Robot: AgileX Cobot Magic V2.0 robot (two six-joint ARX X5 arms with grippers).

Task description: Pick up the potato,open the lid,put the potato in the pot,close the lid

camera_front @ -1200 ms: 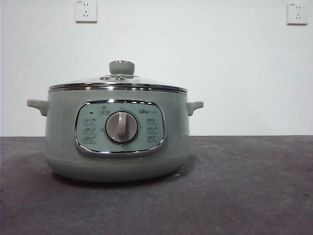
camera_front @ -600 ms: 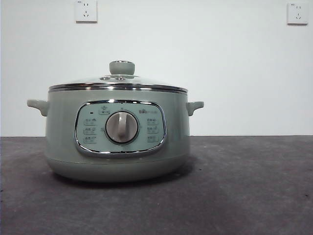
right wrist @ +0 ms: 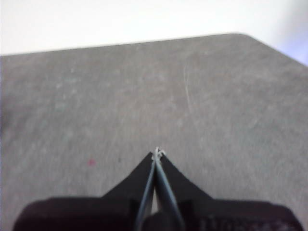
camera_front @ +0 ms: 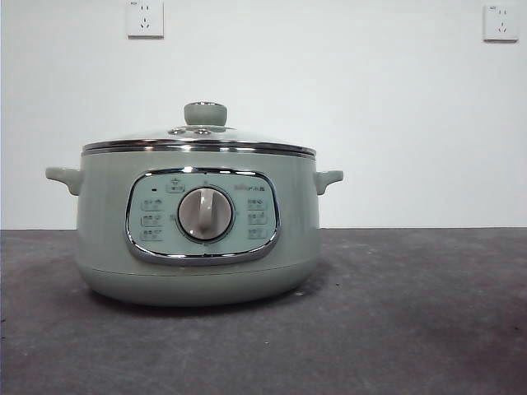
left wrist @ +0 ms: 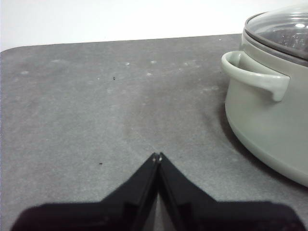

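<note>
Pot [camera_front: 198, 230] sits on the dark grey table [camera_front: 412, 329], and the lid [camera_front: 198, 141] is on top of it, closed, with its green knob [camera_front: 205, 113] sticking up. No potato shows in any view. Left tool [left wrist: 157, 156] is pinched together and holds nothing; it hangs over bare table, with the pot's side handle [left wrist: 255, 77] near it off to one side, not touching. Right tool [right wrist: 157, 153] is pinched together too, holds nothing, and has only table under it. Two white wall sockets [camera_front: 145, 18] are up on the wall.
</note>
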